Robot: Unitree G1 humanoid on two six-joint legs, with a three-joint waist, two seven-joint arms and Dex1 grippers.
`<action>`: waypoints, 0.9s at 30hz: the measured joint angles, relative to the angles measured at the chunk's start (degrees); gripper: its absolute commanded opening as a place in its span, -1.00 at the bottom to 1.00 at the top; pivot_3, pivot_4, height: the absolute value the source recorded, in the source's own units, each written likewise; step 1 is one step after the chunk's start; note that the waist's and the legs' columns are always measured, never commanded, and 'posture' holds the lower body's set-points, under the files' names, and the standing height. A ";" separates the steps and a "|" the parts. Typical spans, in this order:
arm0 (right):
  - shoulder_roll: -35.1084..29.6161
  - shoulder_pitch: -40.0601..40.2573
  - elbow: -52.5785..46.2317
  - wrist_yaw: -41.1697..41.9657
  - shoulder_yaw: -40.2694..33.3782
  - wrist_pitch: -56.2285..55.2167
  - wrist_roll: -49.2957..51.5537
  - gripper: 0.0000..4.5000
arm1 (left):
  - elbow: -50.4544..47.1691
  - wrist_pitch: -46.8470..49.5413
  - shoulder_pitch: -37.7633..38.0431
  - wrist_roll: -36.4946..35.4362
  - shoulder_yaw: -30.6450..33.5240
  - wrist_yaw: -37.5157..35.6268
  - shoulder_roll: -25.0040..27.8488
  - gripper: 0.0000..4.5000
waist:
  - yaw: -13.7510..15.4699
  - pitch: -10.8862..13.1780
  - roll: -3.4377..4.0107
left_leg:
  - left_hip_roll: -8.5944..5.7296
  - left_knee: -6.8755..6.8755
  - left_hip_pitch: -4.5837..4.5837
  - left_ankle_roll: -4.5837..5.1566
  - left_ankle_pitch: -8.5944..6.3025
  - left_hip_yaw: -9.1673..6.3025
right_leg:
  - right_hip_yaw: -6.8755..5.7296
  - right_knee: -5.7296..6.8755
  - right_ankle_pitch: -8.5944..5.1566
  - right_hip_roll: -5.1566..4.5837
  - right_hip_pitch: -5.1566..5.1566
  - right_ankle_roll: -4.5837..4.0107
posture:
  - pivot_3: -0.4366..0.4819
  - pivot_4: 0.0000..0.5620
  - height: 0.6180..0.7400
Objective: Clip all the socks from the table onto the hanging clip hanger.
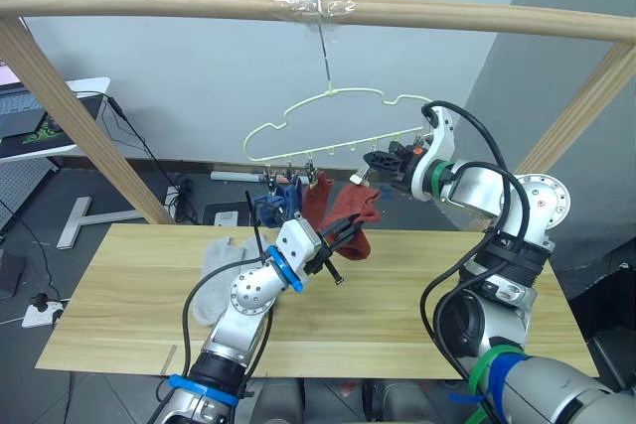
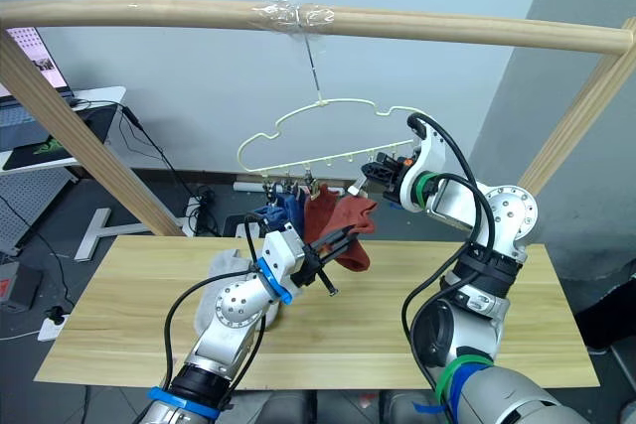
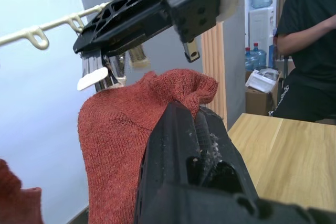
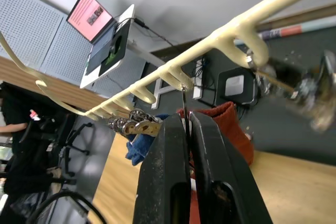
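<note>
Looks like a lab or test room w/ office bits, not a home. A laptop sits on a small white desk, cables and a power strip lie on the grey floor. Pegboard wall panels, office chairs, water bottles and cardboard boxes stand around a bare wooden pole frame.
</note>
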 measured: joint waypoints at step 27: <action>-0.87 -0.14 -0.19 -2.62 -2.96 0.11 4.44 0.72 | 2.53 -1.46 -4.56 -0.05 0.55 2.18 -0.28 -1.00 | -0.24 0.03 0.04 | 0.02 -0.01 -0.01 0.00 0.00 0.00 | 0.01 0.00 -0.06 0.03 -0.01 0.10 | 0.17 -0.49 1.00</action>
